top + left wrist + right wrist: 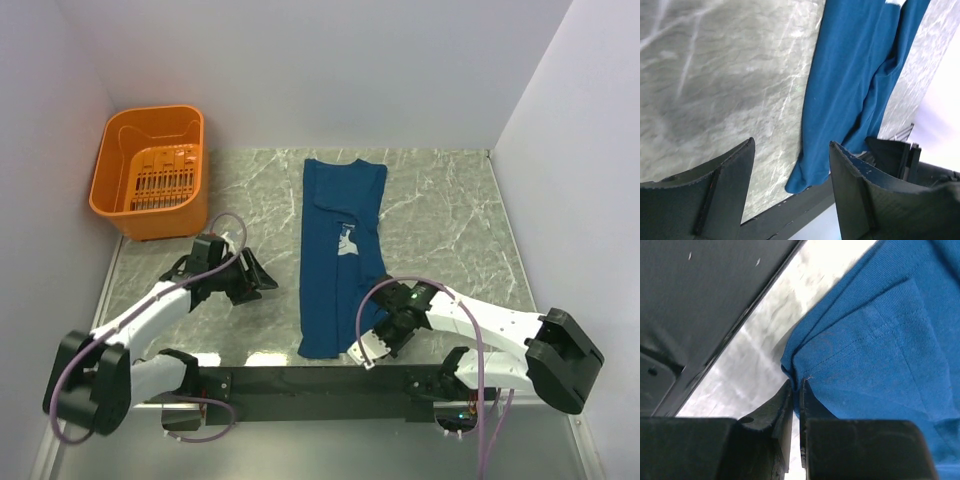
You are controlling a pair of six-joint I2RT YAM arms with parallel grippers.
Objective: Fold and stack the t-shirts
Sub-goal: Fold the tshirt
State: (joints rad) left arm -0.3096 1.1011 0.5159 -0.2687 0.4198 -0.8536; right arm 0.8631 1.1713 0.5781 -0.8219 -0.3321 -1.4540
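Note:
The dark blue t-shirt (340,255) lies folded lengthwise into a long narrow strip down the middle of the marble table, a bit of white print showing at its middle. My right gripper (368,352) is at the strip's near right corner and is shut on the t-shirt's hem corner (805,375). My left gripper (262,282) is open and empty, low over the table to the left of the strip. In the left wrist view the shirt (850,95) lies beyond my open fingers (735,170).
An orange plastic basket (150,172) stands at the back left corner. The black base rail (320,380) runs along the table's near edge, just under the shirt's near end. White walls close the table on three sides.

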